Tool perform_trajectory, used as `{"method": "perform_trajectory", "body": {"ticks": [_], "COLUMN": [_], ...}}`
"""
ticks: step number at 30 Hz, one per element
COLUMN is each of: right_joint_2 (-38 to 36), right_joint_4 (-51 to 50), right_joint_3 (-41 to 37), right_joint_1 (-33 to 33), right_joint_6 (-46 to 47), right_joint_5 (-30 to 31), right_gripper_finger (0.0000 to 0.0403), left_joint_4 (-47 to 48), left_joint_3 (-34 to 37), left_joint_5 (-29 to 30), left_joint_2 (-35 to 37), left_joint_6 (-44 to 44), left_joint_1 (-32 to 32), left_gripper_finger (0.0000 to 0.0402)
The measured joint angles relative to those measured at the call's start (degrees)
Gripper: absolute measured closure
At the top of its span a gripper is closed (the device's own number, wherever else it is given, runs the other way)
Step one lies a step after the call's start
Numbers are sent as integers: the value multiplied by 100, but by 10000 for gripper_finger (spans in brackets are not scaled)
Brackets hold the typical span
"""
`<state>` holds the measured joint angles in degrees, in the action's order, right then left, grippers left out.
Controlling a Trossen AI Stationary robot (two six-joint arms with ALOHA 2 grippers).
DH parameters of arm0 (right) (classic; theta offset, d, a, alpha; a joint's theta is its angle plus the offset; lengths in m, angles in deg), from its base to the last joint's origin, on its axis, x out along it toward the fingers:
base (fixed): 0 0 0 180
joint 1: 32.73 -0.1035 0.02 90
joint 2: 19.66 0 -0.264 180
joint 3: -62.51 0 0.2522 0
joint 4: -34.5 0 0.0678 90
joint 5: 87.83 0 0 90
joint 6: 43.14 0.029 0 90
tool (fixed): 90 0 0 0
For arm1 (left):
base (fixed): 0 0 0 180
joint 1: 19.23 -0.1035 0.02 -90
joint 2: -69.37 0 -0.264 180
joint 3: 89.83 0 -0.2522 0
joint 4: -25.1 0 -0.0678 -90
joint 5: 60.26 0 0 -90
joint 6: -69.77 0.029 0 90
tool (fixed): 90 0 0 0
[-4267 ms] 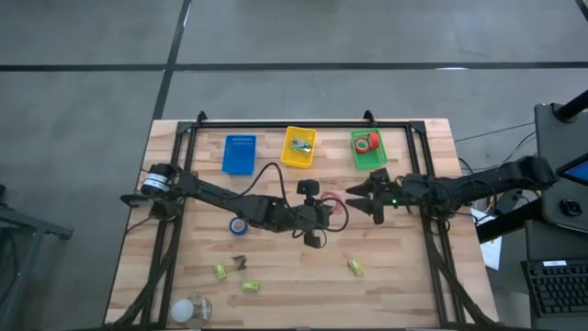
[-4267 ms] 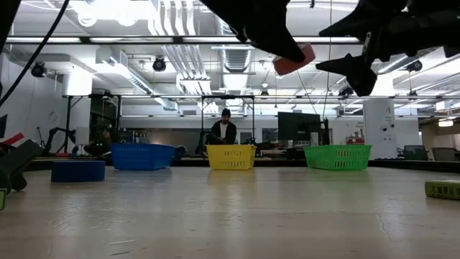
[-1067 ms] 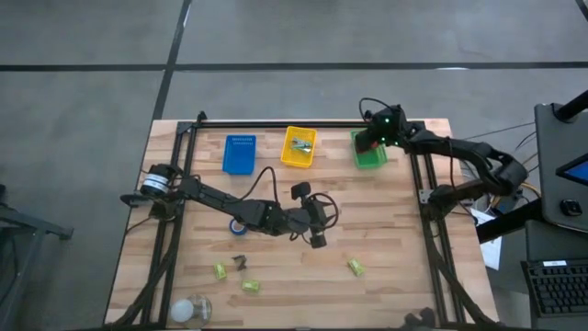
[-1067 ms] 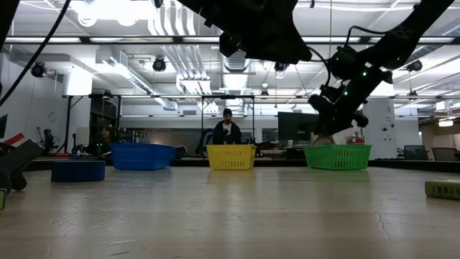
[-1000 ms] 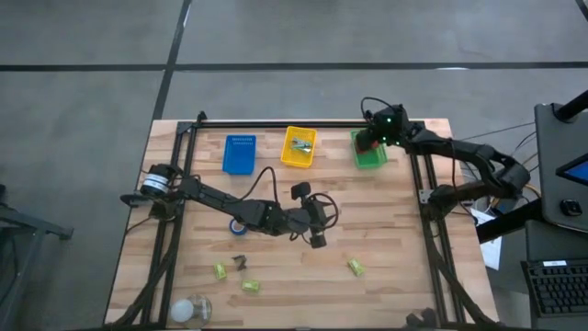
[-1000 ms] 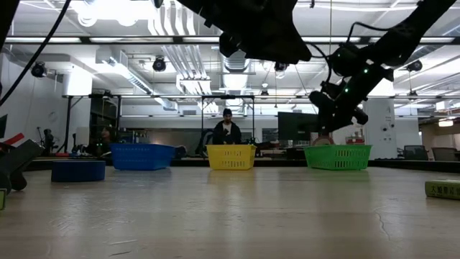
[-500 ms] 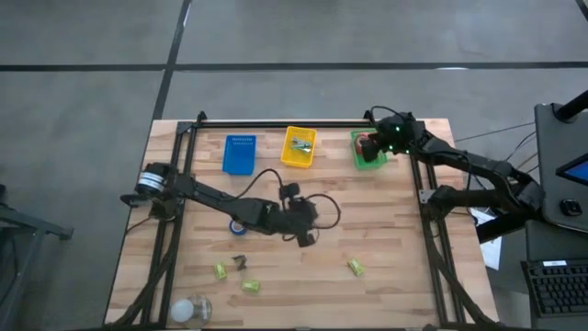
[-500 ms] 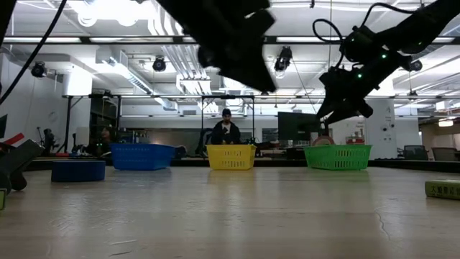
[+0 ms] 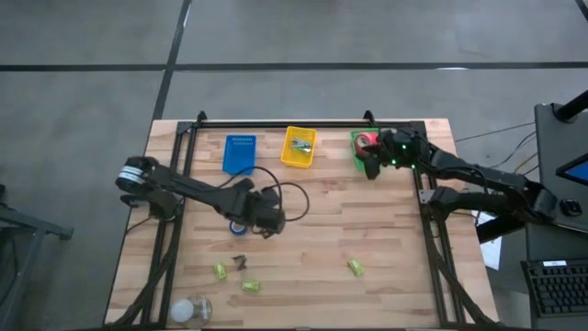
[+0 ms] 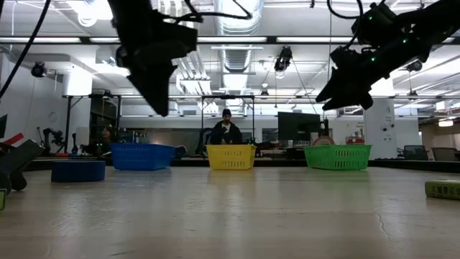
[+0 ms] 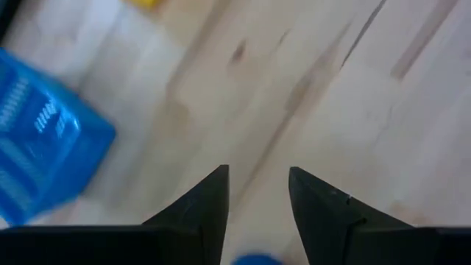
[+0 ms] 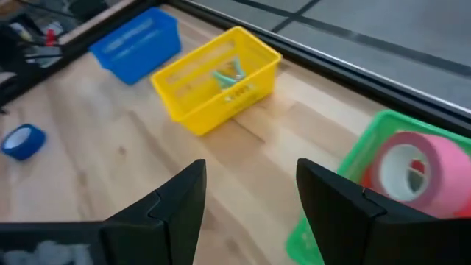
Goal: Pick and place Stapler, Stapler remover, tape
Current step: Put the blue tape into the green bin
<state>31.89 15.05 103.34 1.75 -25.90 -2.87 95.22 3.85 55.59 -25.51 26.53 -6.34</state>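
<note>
near the table's (image 9: 386, 230) left middle, the left pincer (image 9: 267, 223), fingers apart and empty, hovers just right of the blue tape (image 9: 238, 224), and it may nudge the roll away if it descends off-centre, while the right pincer (image 9: 371, 165), also apart, waits by the green basket (image 9: 358, 158).

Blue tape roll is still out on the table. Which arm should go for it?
Left. The left gripper hangs open right beside the blue tape roll, which shows at its fingertips in the wrist view. The right gripper, open and empty, is far off by the green basket.
</note>
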Motion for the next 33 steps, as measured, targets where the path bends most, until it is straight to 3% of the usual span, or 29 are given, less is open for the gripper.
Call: {"method": "perform_trajectory", "body": {"ticks": [9, 17, 33], "right_joint_2": [-54, -54, -54], "right_joint_4": [28, 34, 39], "right_joint_3": [0, 0, 0], "right_joint_1": [-465, -549, -549], "right_joint_6": [80, 167, 227], "right_joint_5": [12, 22, 7], "right_gripper_finger": [197, 197, 197], "left_joint_4": [-167, -1737, -1714], "left_joint_3": [1294, 2321, 2447], "left_joint_5": [-758, -1696, -1829], "left_joint_2": [639, 1028, 1128], "left_joint_6": [-1287, -1719, -2151], "left_joint_1": [2, 191, 197], "left_gripper_finger": [261, 260, 264]}}
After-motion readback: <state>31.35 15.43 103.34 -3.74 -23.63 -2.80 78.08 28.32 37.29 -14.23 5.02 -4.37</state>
